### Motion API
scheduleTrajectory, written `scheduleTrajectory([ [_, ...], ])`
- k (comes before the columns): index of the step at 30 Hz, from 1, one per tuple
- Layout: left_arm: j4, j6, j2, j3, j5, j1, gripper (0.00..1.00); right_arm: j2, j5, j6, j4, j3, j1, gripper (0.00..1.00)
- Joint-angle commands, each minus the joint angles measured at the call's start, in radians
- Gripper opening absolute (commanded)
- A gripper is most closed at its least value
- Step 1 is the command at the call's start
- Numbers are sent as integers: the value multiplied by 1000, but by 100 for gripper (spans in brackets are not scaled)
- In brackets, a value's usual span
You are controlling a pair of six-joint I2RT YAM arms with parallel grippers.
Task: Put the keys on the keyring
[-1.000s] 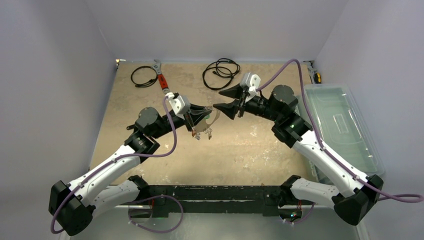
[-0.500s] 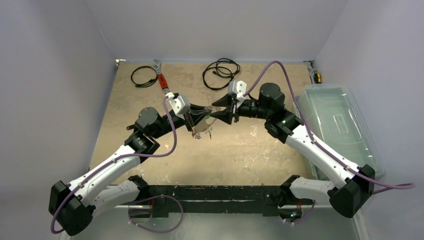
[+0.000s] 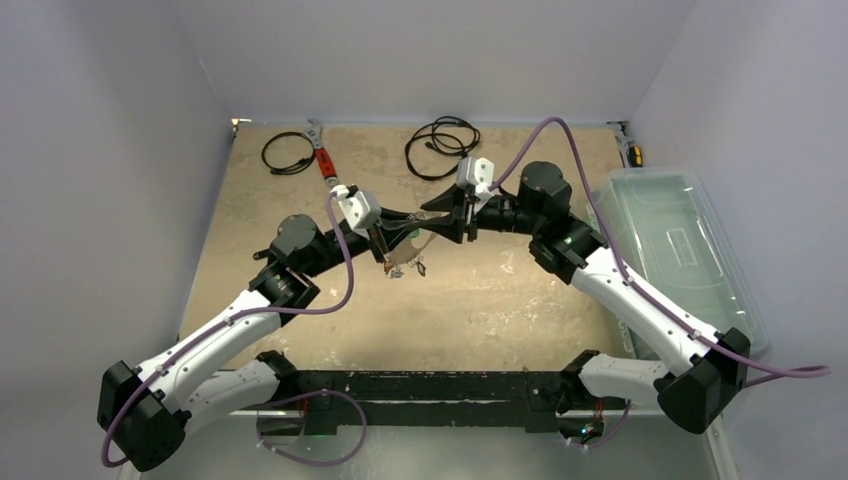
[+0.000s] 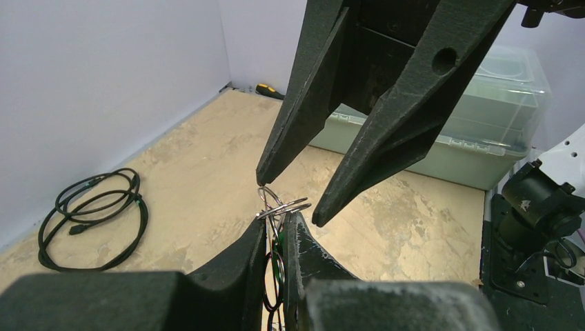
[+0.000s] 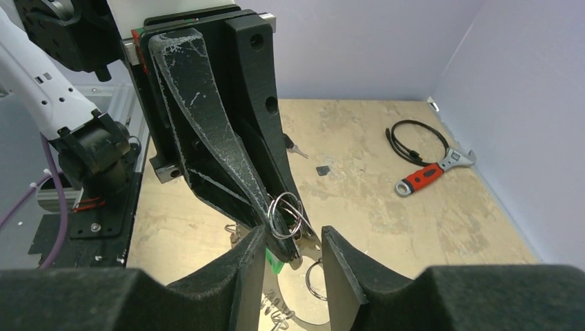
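My left gripper (image 3: pixel 416 232) is shut, held above the table. It pinches the keyring (image 3: pixel 424 243) edge-on, with thin wire rings (image 4: pixel 279 205) poking out past its fingertips and a green tag (image 5: pixel 276 263) between them. Several small keys (image 3: pixel 405 266) hang below it. My right gripper (image 3: pixel 431 225) is open and empty, and its fingers straddle the left fingertips and the wire rings (image 5: pixel 285 214). In the right wrist view the flat silvery keyring (image 5: pixel 301 252) hangs behind the left fingertip, with keys (image 5: pixel 279 314) under it.
A red-handled wrench (image 3: pixel 322 158) and two black coiled cables (image 3: pixel 285 152) (image 3: pixel 443 145) lie at the back of the table. A clear plastic bin (image 3: pixel 685 255) stands along the right edge. A yellow-handled tool (image 3: pixel 632 150) lies in the back right corner.
My right gripper has partly closed around the left gripper's fingertips. The left arm and its hanging keys have stayed in place.
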Motion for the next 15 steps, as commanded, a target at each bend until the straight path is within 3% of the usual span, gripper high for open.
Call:
scheduleTrajectory([
  [1,70,7,-9,12,3,-2,0,10,-26,5,52,47,2,37],
  [15,59,15,-3,15,0,-2,0,21,-20,36,86,54,2,25],
])
